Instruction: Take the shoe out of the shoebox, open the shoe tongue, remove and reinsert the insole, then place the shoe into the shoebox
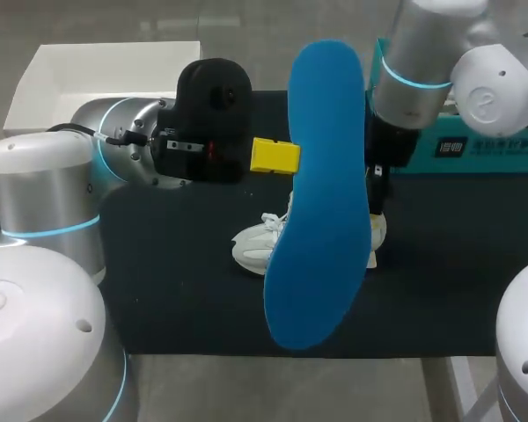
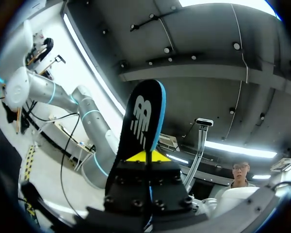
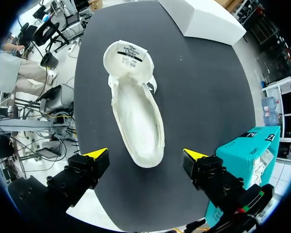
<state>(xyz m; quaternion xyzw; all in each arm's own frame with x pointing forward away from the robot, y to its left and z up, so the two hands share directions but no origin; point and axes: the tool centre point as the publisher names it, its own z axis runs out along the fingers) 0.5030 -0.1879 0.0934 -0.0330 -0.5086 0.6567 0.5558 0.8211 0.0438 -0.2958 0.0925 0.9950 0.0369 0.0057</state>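
The insole is out. The left gripper is closed on its edge and holds it high above the shoe. The right gripper hangs over the shoe, fingers wide apart and empty. I judge the step in hand is reinsertion. Next, the insole must go down, toe first, into the shoe's opening.

Overall: the room was bright, and light fell evenly over the black mat.
Source: long ceiling strips blazed white behind the insole, leaving its dark underside backlit.
Shadows: soft and faint around the shoe.
Glare: a dull sheen ran along the left arm, and the white box looked nearly washed out.
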